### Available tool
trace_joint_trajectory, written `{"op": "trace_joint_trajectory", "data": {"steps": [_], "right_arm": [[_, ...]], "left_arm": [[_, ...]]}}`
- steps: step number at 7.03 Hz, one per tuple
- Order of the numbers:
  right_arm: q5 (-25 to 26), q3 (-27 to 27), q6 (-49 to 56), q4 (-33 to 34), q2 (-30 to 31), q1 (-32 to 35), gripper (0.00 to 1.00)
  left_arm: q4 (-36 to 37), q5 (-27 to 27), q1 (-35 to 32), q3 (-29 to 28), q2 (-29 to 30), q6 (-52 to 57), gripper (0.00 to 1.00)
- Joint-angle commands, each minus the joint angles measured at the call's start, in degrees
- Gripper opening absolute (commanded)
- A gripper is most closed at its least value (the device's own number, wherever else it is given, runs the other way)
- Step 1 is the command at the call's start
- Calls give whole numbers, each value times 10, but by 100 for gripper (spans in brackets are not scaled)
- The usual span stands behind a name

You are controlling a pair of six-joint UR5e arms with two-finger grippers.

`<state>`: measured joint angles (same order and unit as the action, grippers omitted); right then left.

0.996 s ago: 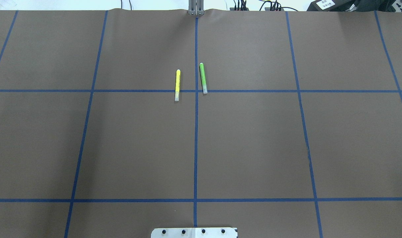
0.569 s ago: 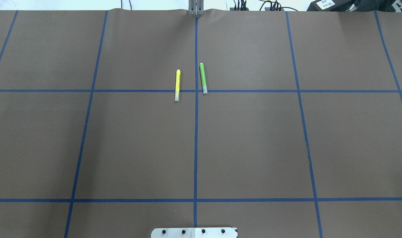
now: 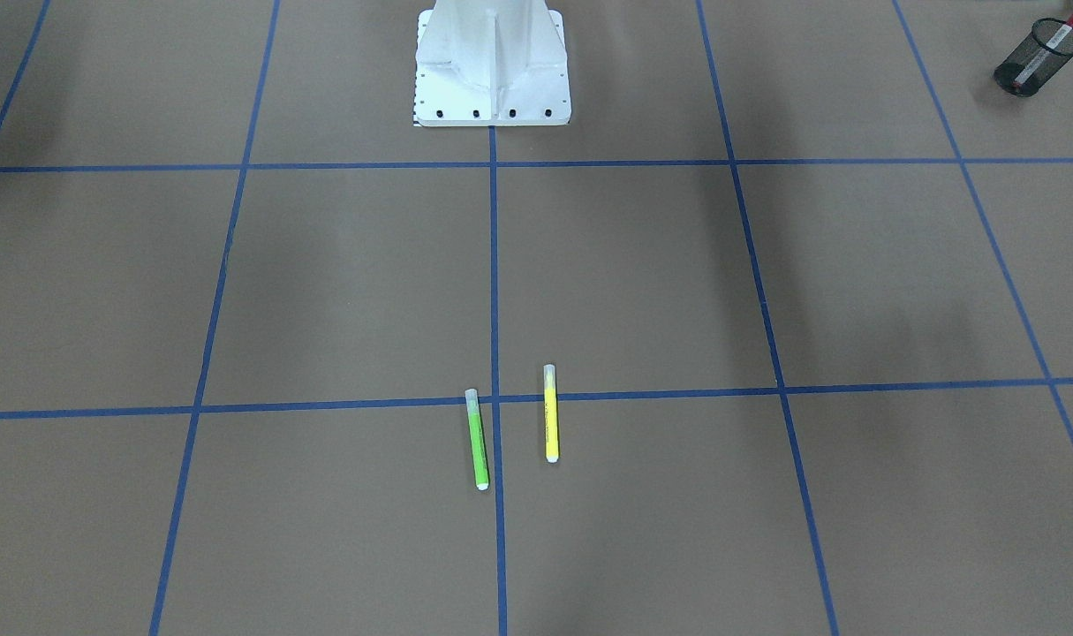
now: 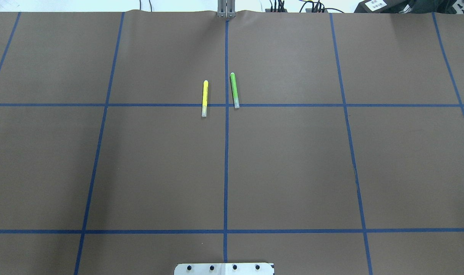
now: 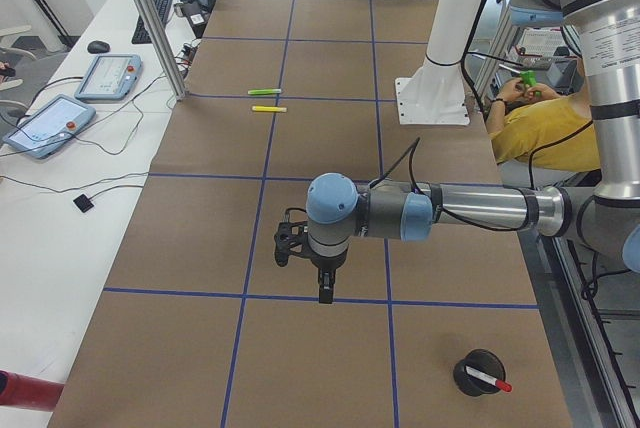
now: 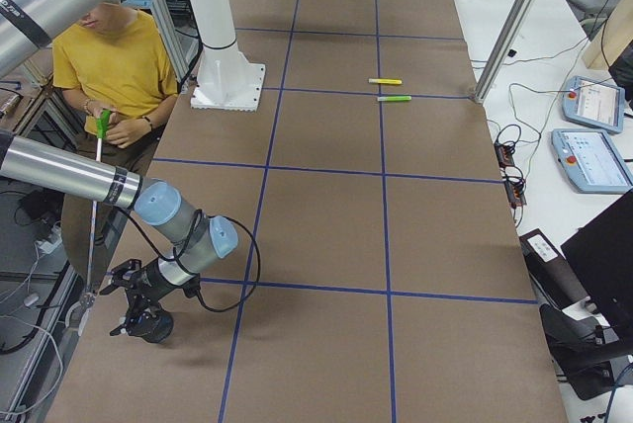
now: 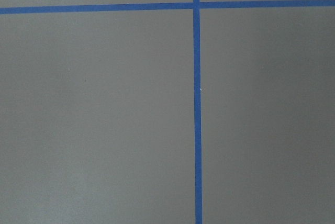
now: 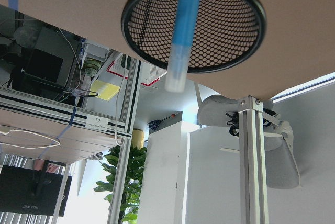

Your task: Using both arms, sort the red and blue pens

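The red pen [image 3: 1066, 25] stands in a black mesh cup [image 3: 1033, 60] at the table corner on my left side; the exterior left view shows the same red pen [image 5: 491, 381] in its cup [image 5: 478, 372]. A blue pen [image 8: 181, 30] with a clear cap sits inside another mesh cup [image 8: 230, 35], at the top of the right wrist view. My left gripper [image 5: 324, 294] hangs over bare table a short way from the red pen's cup. My right gripper [image 6: 129, 314] is close over its cup [image 6: 156, 327]. Both show only in the side views; I cannot tell whether the left one is open or shut, and the right one is opening.
A yellow marker [image 4: 204, 98] and a green marker [image 4: 234, 90] lie side by side near the far centre of the brown, blue-taped table [image 4: 293, 164]. The white robot base [image 3: 492, 66] stands at the near edge. A person in a yellow shirt [image 6: 114, 67] sits behind the robot.
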<state>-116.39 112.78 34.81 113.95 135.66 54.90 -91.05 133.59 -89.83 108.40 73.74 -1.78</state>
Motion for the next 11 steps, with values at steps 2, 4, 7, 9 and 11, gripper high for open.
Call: {"op": "trace_joint_trajectory", "data": {"steps": [2,4,7,9,11], "right_arm": [[-1,2,0,35,-82,6,100],[29,4,1,105,-182,94,100],[25,-5,-7,122,-325,183,100],[12,-53,-9,117,-429,201,100],[-10,-73,-36,115,-517,223,100]], "left_arm": [[0,0,0,0,0,0,100],[1,0,1,-7,0,-1,100],[1,0,1,-19,0,-1,100],[1,0,1,-28,0,0,100],[1,0,2,-34,1,-1,100]]}}
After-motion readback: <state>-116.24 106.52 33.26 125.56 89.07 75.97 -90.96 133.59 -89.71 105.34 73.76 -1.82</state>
